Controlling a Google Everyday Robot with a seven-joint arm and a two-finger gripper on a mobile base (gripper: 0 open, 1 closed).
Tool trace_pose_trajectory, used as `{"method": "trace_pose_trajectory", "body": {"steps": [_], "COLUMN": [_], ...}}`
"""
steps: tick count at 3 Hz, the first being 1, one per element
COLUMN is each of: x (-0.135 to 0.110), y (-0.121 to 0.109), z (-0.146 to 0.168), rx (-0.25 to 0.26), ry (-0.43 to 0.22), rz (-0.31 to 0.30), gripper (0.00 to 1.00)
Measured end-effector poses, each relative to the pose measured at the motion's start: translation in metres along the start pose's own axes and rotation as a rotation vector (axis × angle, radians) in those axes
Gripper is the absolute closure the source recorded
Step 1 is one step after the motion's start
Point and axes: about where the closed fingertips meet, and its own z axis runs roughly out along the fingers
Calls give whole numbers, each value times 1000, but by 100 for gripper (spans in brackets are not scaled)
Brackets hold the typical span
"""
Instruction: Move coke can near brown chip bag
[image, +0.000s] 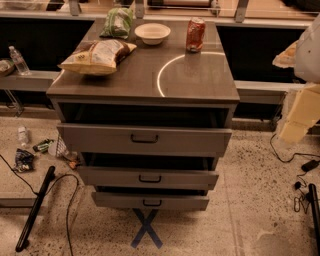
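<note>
The coke can (195, 34) stands upright at the back right of the cabinet top (200, 80), red with white markings and a silver top. The brown chip bag (98, 56) lies flat near the left front of the top, yellow at its edges with a brown and white middle. The can is far from the bag, with a white bowl between them at the back. My gripper (286, 56) is at the right edge of the camera view, off to the right of the cabinet and well clear of the can. It holds nothing that I can see.
A white bowl (152, 33) and a green bag (117, 22) sit at the back of the top. Three drawers (145, 139) stand partly open below. Bottles, litter and cables (35, 150) lie on the floor to the left; more cables are at the right.
</note>
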Motion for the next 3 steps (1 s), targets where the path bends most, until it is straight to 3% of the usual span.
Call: {"method": "trace_pose_trajectory", "body": {"steps": [1,2,3], "x": [0,-1,0], "y": [0,-20,-60], "z": [0,6,20], "rx": [0,26,78], "ry": [0,-64,-189], "rz": [0,51,144], "gripper": [0,0,0]}}
